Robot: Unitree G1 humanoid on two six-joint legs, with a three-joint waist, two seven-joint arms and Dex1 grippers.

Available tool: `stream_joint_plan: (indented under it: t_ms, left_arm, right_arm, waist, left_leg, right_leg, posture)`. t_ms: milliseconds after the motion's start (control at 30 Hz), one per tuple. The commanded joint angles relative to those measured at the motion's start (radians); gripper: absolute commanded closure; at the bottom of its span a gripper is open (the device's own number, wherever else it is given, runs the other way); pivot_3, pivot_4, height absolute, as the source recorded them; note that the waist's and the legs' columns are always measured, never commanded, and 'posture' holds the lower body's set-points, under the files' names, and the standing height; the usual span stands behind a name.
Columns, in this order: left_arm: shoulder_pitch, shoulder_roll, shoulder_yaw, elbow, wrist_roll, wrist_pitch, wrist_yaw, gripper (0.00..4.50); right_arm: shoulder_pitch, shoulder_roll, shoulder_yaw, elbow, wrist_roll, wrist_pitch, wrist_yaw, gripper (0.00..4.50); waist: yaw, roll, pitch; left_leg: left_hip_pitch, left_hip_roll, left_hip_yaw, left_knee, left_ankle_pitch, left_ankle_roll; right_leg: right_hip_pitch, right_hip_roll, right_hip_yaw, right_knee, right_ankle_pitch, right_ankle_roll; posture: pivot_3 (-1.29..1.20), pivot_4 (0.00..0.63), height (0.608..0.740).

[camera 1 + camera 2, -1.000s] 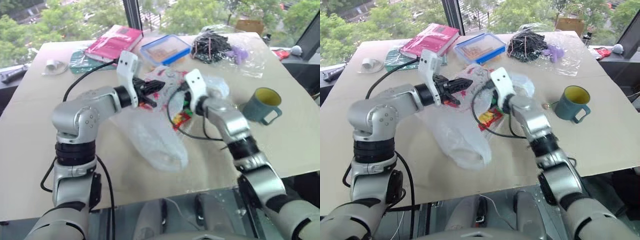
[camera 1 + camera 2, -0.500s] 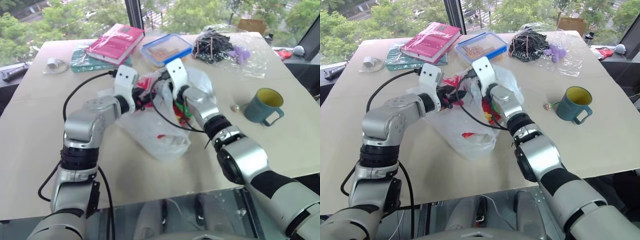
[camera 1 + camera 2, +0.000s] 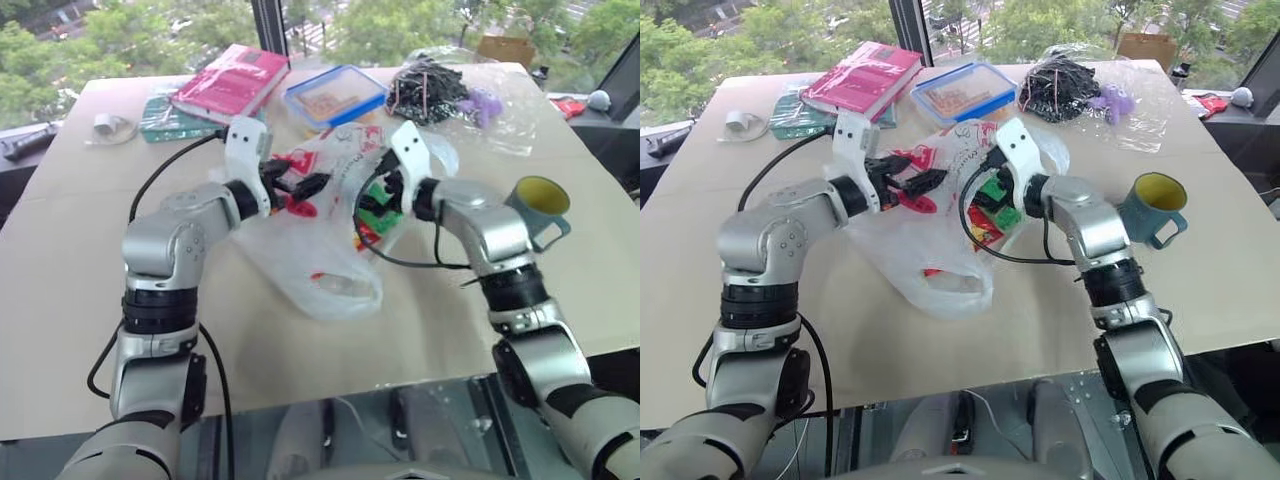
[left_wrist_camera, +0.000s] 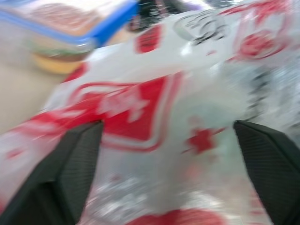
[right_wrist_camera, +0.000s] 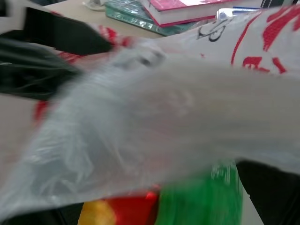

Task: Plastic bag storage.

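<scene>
In the head views, the left gripper (image 3: 300,187) had let go since 1 second earlier; its fingers stood apart over the plastic bag (image 3: 315,250), which lay crumpled mid-table (image 3: 60,290). That release probably readies a fresh grasp for folding.

In the left wrist view, both fingers (image 4: 61,176) flanked red print.

The right gripper (image 3: 985,195), still at the bag, pointed leftward, fingers apart.

The plastic bag (image 3: 940,262) lies crumpled mid-desk (image 3: 1200,260), red print showing. The left end effector (image 3: 923,183) has its fingers spread over the bag's upper edge; the right end effector (image 3: 985,190) faces it, against the bag's bunched top. A teal mug (image 3: 1152,210) stands beside the right arm.
</scene>
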State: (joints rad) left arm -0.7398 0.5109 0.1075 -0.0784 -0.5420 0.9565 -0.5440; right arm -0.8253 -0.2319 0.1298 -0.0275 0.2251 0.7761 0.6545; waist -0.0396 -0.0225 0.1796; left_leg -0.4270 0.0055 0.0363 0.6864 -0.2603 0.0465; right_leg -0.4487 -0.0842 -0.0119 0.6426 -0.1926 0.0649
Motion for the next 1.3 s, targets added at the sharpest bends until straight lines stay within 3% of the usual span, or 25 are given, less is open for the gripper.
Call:
stream_joint_plan:
  t_ms: [33, 333, 533, 800, 933, 1233, 1300]
  left_arm:
    - [-0.059, 0.078, 0.012, -0.09, -0.082, 0.077, -0.094, 0.05]
    - [-0.101, 0.171, -0.074, -0.307, -0.17, 0.232, -0.137, 0.05]
    - [-0.088, 0.219, -0.24, -0.389, -0.05, 0.162, -0.12, 0.05]
    - [-0.112, 0.263, -0.397, -0.354, 0.151, 0.063, -0.095, 0.05]
    - [-0.093, 0.212, -0.479, -0.306, 0.268, -0.007, -0.045, 0.05]
    - [-0.079, 0.078, -0.433, -0.226, 0.263, 0.012, -0.047, 0.05]
    - [-0.079, 0.058, -0.481, -0.185, 0.327, -0.041, -0.023, 0.05]
  right_arm:
    - [0.043, -0.076, -0.067, -0.315, 0.099, 0.211, -0.018, 0.0]
    - [0.202, -0.199, -0.188, -0.625, 0.19, 0.398, -0.106, 0.0]
    - [0.224, -0.201, -0.255, -0.684, 0.235, 0.468, -0.165, 0.0]
    - [0.242, -0.213, -0.272, -0.727, 0.282, 0.517, -0.212, 0.0]
    - [0.328, -0.282, -0.298, -0.814, 0.314, 0.521, -0.188, 0.0]
    - [0.584, -0.436, -0.431, -0.983, 0.412, 0.409, -0.083, 0.0]
    - [0.61, -0.44, -0.446, -0.992, 0.425, 0.385, -0.086, 0.0]
  waist:
    - [0.002, 0.0, 0.0]
    - [0.015, 0.0, 0.0]
    - [0.022, 0.0, 0.0]
    - [0.027, 0.0, 0.0]
    - [0.039, 0.0, 0.0]
    - [0.037, 0.0, 0.0]
    - [0.035, -0.001, 0.0]
  left_leg:
    - [0.0, 0.0, 0.0, 0.0, 0.0, 0.0]
    - [0.001, -0.001, -0.001, 0.001, 0.0, 0.001]
    - [0.002, -0.002, 0.001, 0.001, 0.0, 0.001]
    - [0.002, -0.002, 0.001, 0.001, -0.001, 0.002]
    - [0.001, -0.003, 0.001, 0.001, -0.002, 0.003]
    - [0.0, -0.003, 0.0, 0.003, -0.003, 0.006]
    - [0.002, -0.003, 0.0, 0.004, -0.004, 0.006]
  right_leg:
    - [0.0, 0.0, 0.0, 0.0, 0.0, 0.0]
    - [0.002, -0.001, 0.0, -0.001, 0.0, 0.0]
    - [0.002, 0.0, 0.001, 0.0, 0.0, 0.0]
    - [0.002, 0.001, 0.001, 0.0, 0.0, 0.0]
    - [0.003, 0.0, 0.001, -0.001, 0.0, 0.0]
    - [0.003, 0.0, 0.0, -0.001, 0.0, 0.001]
    - [0.005, 0.0, 0.0, -0.001, 0.0, 0.001]
  posture:
    - [0.0, 0.15, 0.74]
    - [0.0, 0.15, 0.74]
    - [0.0, 0.15, 0.74]
    - [0.0, 0.15, 0.74]
    - [0.0, 0.15, 0.74]
    - [0.0, 0.15, 0.74]
    - [0.0, 0.15, 0.74]
